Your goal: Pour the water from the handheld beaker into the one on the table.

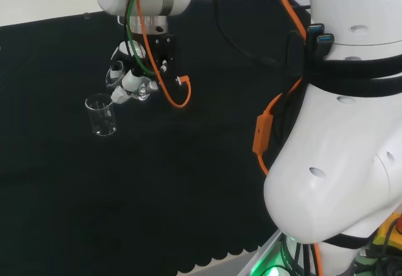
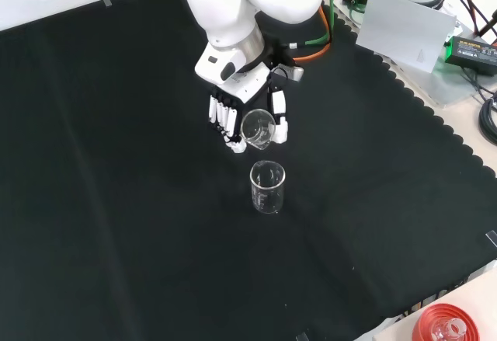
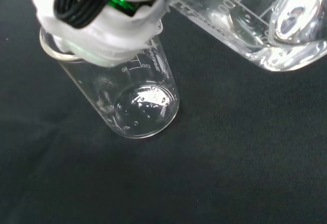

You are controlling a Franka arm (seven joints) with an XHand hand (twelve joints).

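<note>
In the head view, the robot hand point(image 1: 132, 78) hangs above the table point(image 1: 188, 194) with its fingers curled round something clear that is hard to make out here. The standing beaker point(image 1: 100, 114) sits upright on the black cloth just below and to the left of the robot hand, its rim close under the fingertips.

In the front view, the robot hand point(image 2: 233, 120) comes down from the top and clamps the handheld beaker point(image 2: 257, 127) between fingers on one side and thumb on the other. That beaker is tipped, its mouth turned toward the camera and down toward the standing beaker point(image 2: 267, 187), which stands nearer the camera, just in front of the held one and slightly right of it. The two vessels look apart, with a small gap of cloth between them. The pour turns on this: the held lip lies just behind and above the standing beaker's open mouth.

In the wrist view, the handheld beaker point(image 3: 255, 20) holds clear water pooled against its lower wall. The standing beaker point(image 3: 122, 89) appears empty apart from a few droplets, so the pour seems barely begun, if at all.
</note>
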